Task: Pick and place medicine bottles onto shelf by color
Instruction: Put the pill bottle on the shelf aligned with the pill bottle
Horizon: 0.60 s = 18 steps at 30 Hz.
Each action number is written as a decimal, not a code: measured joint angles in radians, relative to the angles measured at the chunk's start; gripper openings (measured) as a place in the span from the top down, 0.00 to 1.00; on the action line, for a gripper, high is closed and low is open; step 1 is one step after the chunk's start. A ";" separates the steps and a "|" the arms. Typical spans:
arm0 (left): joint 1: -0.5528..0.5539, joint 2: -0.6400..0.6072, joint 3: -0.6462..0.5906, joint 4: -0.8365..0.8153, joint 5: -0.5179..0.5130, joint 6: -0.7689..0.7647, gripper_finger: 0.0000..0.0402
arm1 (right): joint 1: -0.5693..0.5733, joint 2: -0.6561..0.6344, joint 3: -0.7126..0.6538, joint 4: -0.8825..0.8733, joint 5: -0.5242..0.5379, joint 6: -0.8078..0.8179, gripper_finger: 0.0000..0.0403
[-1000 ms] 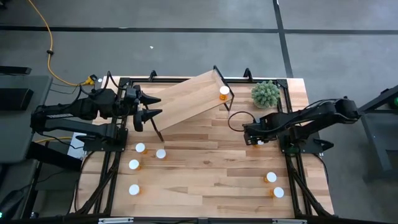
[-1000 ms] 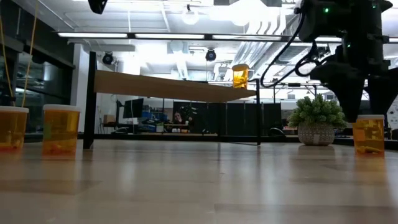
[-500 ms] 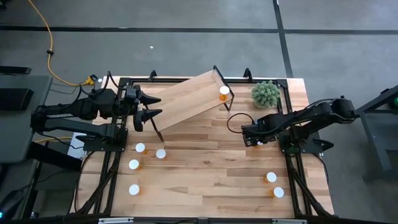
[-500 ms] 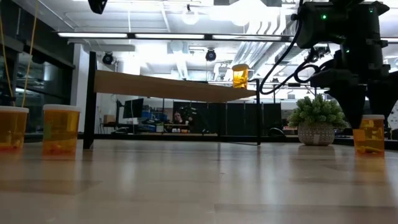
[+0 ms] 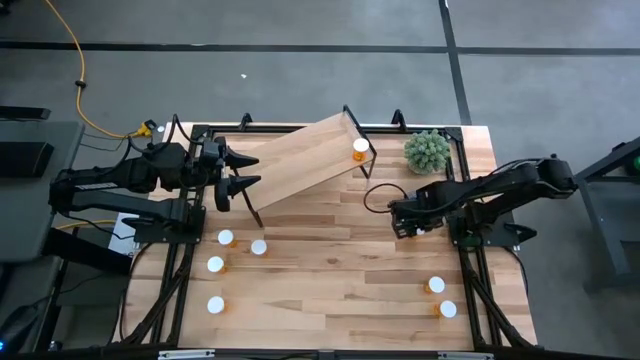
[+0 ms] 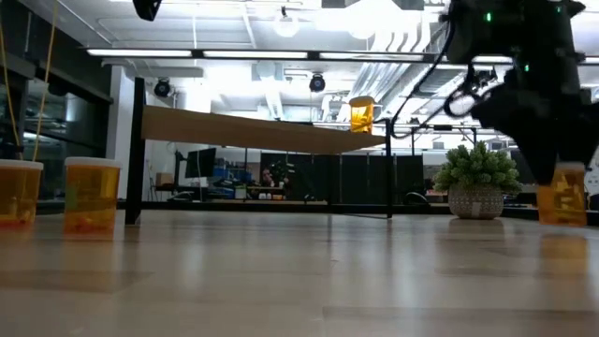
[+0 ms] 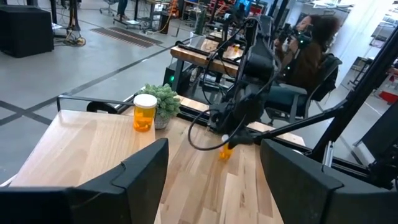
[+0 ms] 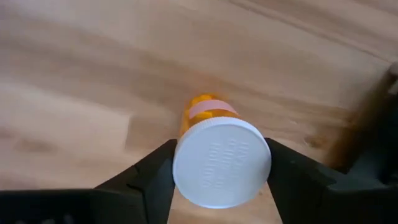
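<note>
My right gripper (image 5: 401, 222) stands fingers down at the table's right middle, shut on an orange medicine bottle (image 6: 564, 194) with a white cap (image 8: 222, 163). The high view hides that bottle under the gripper. My left gripper (image 5: 245, 171) is open and empty at the left end of the shelf (image 5: 310, 160), a light-wood plank on black legs. One bottle (image 5: 360, 150) stands on the shelf's right end. Several bottles stand on the table at the left (image 5: 226, 238) and two at the right (image 5: 436, 285). My right gripper holds the bottle by its white cap (image 8: 186, 168), pinched between the two fingers (image 8: 155, 177) on opposite sides. The fingers come from above, pointing down. The bottle hangs about upright, orange body below the cap. Whether its base touches the tabletop I cannot tell.
A fuzzy green plant in a pot (image 5: 428, 150) stands at the far right, beside the shelf's right end. A black cable (image 5: 380, 190) loops in the air by my right arm. Bare tabletop lies in the middle and near the front (image 5: 330, 280).
My right gripper has closed on the bottle. In the low view its fingers now cover the bottle's top, and the bottle has shifted slightly.
</note>
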 joint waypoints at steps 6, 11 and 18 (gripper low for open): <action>0.000 0.000 0.000 0.000 0.000 0.000 0.39 | -0.016 -0.047 0.279 -0.097 0.033 -0.224 0.51; 0.000 0.000 0.000 0.000 0.000 0.000 0.39 | -0.072 -0.001 0.602 -0.111 0.167 -0.397 0.51; 0.001 0.000 0.000 0.000 0.000 0.000 0.39 | -0.212 0.213 0.930 -0.317 0.252 -0.585 0.51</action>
